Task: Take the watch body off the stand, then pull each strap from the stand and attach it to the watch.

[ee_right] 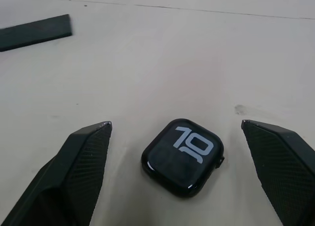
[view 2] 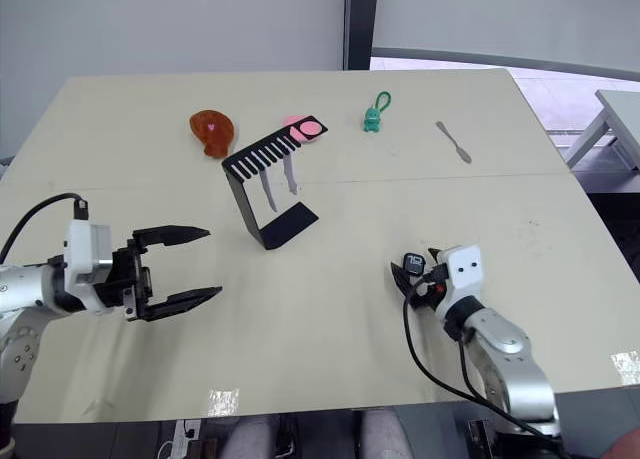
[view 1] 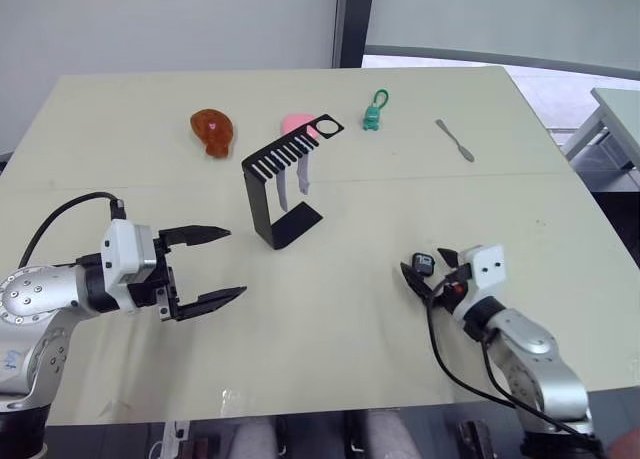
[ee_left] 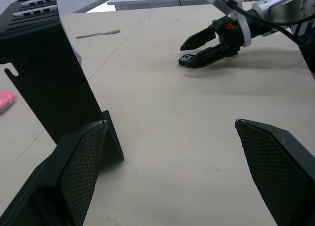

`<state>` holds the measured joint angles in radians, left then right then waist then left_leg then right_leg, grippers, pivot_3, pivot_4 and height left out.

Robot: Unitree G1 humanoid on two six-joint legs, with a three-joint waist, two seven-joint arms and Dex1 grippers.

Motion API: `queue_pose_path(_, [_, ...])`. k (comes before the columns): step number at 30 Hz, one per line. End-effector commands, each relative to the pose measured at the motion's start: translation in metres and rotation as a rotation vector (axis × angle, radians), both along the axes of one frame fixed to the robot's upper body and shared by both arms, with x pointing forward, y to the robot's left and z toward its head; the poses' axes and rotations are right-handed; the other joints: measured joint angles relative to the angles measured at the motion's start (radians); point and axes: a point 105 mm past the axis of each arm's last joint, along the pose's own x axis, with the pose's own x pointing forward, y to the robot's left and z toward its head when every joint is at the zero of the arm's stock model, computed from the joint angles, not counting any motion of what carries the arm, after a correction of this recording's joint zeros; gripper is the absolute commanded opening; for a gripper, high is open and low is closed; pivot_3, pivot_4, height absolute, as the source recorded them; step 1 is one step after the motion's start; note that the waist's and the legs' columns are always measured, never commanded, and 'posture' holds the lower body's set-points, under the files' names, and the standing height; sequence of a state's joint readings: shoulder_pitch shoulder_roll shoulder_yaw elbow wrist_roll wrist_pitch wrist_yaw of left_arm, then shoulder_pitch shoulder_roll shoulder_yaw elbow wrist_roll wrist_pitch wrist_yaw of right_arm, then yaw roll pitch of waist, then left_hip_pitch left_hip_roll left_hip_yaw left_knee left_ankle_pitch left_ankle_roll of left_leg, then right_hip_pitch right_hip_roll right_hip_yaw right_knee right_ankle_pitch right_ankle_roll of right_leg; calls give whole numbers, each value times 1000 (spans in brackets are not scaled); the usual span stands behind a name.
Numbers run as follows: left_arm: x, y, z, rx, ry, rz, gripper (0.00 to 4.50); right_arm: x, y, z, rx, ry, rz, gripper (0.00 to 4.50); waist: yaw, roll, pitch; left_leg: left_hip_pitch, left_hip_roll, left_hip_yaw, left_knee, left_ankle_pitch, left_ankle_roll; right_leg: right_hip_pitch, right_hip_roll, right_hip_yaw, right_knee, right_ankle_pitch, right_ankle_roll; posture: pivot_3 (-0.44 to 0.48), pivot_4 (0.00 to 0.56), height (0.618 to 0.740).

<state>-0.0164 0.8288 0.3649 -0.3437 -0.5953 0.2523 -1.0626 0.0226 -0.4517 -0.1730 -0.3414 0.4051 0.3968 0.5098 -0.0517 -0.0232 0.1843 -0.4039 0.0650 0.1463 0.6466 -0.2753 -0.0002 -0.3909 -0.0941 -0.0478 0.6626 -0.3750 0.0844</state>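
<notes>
The wide-open right gripper (ee_right: 179, 152) straddles the small black rounded-square watch body (ee_right: 183, 156) lying free on the tabletop; the empty, spread left gripper (view 1: 205, 269) should approach the pale straps (view 1: 293, 182) hanging on the black metal stand (view 1: 272, 184) at its one o'clock.

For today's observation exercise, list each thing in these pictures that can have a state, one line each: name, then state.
watch body: off the stand, lying flat on the table, screen up, between the right gripper's open jaws, not gripped.
stand: upright on the table.
straps: both hanging from the stand's top bar.
right gripper: open, low over the table.
left gripper: open, empty, apart from the stand.
</notes>
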Motion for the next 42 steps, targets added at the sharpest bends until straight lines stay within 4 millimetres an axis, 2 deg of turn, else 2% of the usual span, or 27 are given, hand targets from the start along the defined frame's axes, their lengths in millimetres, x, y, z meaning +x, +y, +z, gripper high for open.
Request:
queue_pose_path(1, [-6,17,-2,20,-7,67,4500,-20,-13,40,-9,-86,118,4475,0,0,0,0,0,0,0,0,0,0,0,0,0,0,0,0,150,740])
queue_pose_path(5, [-14,43,-15,44,15,185,4500,-41,-37,46,-77,-32,201,4475,5,-1,-1,2,0,-1,0,-1,2,3,0,-1,-1,0,0,0,150,740])
queue_pose_path(8, [-23,72,-25,50,18,325,4500,-53,-71,43,-223,-59,220,4475,8,-1,0,9,0,-1,-1,-3,4,11,0,-2,-4,0,0,0,150,740])
queue_pose_path(10, [-29,92,-31,63,7,422,4500,-56,-98,34,-302,-44,177,4475,10,-2,0,16,0,-1,-2,-7,7,19,0,-2,-8,0,0,0,150,740])
queue_pose_path(12, [-34,108,-33,58,-11,510,4500,-56,-124,27,-345,-23,116,4475,13,-3,0,17,0,0,-1,-9,8,20,0,-1,-9,0,0,0,150,740])
queue_pose_path(15, [-43,130,-35,64,-62,649,4500,-53,-169,27,-379,-23,-50,4475,16,-3,0,17,0,0,0,-10,9,21,-1,-1,-9,0,0,0,150,740])
queue_pose_path(17, [-48,136,-36,41,-81,713,4500,-52,-193,29,-380,-39,-139,4475,17,-3,0,17,0,1,0,-10,9,20,-1,0,-9,0,0,0,150,740])
queue_pose_path(21, [-52,129,-36,30,-96,732,4500,-52,-206,20,-395,-24,-155,4475,17,-3,0,18,1,1,0,-10,8,21,-1,0,-9,0,0,0,150,740])
queue_pose_path(23, [-48,126,-34,44,-120,735,4500,-46,-205,16,-373,-28,-158,4475,17,-3,-1,18,1,1,0,-10,8,21,0,0,-9,0,0,0,150,740])
queue_pose_path(26, [-41,110,-27,20,-153,710,4500,-31,-185,13,-335,-46,-95,4475,17,-3,-1,19,1,1,1,-10,8,22,-1,0,-8,0,0,0,150,740])
queue_pose_path(29, [-32,76,-20,-49,-164,651,4500,-16,-158,22,-299,-125,-4,4475,17,-2,-1,19,1,1,0,-7,3,22,-1,0,-8,0,0,0,150,740])
queue_pose_path(31, [-28,59,-21,-45,-156,612,4500,-12,-143,30,-279,-185,50,4475,17,-2,-1,18,1,1,0,-7,3,22,0,0,-8,0,1,0,150,740])
queue_pose_path(36, [-8,10,-6,-140,-222,605,4500,2,-93,38,-200,-240,226,4475,23,-2,-1,19,1,0,1,-7,2,22,0,0,-7,1,2,0,150,740])
queue_pose_path(38, [-4,-13,-11,-153,-209,589,4500,4,-72,41,-174,-266,299,4475,24,-2,-1,19,1,0,1,-7,2,23,0,0,-8,1,2,0,150,740])
queue_pose_path(41, [0,-35,-16,-174,-201,589,4500,3,-51,47,-123,-290,394,4475,25,-2,-1,18,0,0,2,-7,2,22,0,0,-8,1,2,0,150,740])
queue_pose_path(42, [4,-45,-19,-211,-193,606,4500,3,-38,51,-92,-297,448,4475,24,-2,-1,18,1,0,2,-7,3,22,0,0,-8,1,2,0,150,740])
